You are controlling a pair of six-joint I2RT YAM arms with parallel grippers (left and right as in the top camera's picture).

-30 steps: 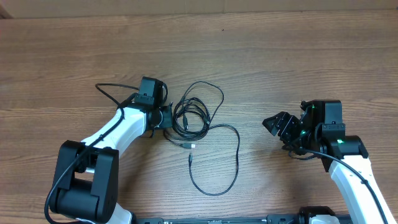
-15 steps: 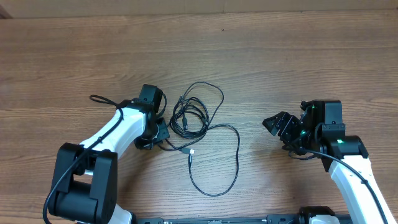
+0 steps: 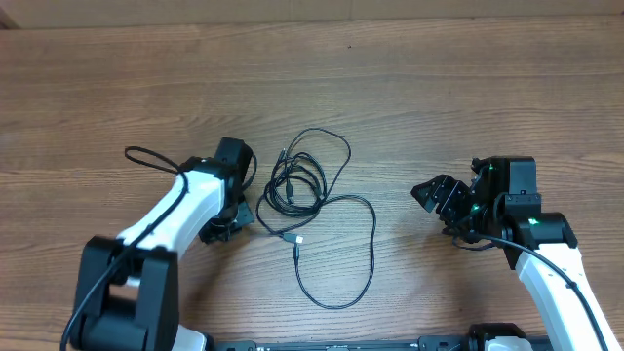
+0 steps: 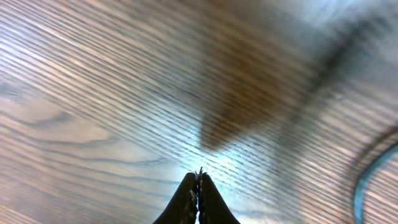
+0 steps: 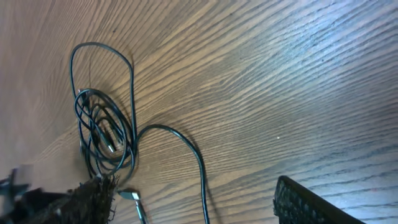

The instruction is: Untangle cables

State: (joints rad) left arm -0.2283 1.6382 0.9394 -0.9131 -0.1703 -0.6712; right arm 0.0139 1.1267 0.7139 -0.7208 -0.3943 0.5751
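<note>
Wood-grain table (image 3: 487, 78) holds tangled cables (image 3: 294, 190); left end effector (image 4: 198, 180) clenched, right end effector (image 3: 436, 194) released

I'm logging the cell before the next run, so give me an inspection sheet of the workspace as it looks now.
Surface: wood-grain table.
Job's things: cables, thin black cords tangled mid-table; one long loop trails toward the near edge; a plug end lies free.
Clutter: nothing seen.
Grippers: left gripper shut, nothing seen in it; right gripper open, apart from the cords.
Cables: left arm's own cable loops out over the table.
Surroundings: nothing seen.
</note>
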